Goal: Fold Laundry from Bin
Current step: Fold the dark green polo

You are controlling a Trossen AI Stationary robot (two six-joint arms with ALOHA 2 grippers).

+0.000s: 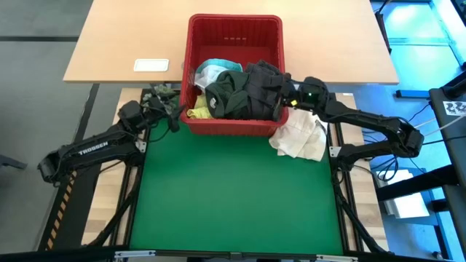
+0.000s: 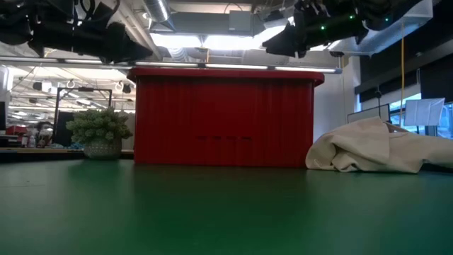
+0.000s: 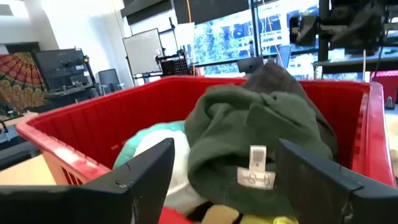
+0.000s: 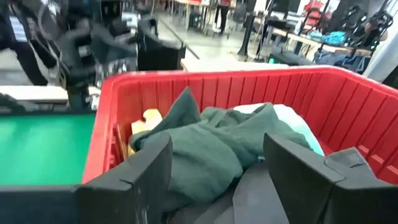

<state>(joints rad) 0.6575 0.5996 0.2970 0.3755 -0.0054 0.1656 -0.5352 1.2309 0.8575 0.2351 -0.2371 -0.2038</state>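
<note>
- Your laundry sits heaped in the bin [image 1: 234, 29], the red crate at the far edge of the green mat [image 1: 233, 196]; the dark green garment [image 1: 234, 96] lies on top, with the light turquoise piece [image 1: 212, 70] and a bit of yellow [image 1: 200, 112] toward the bin's left side
- You have one gripper at each end of the bin: the left gripper [image 1: 173, 116] just outside the left wall, the right gripper [image 1: 288, 98] at the right rim, touching or nearly touching the dark pile
- Both sets of fingers stand apart, holding nothing; each wrist view looks between them straight at the green garment [image 3: 261, 134]
- The heap runs across the bin from left to right, so it lies between your two grippers; the right one looks nearer to the dark cloth
- The cream-white bundle [image 1: 300, 135] lies on the mat just below the right gripper; leave it
</note>
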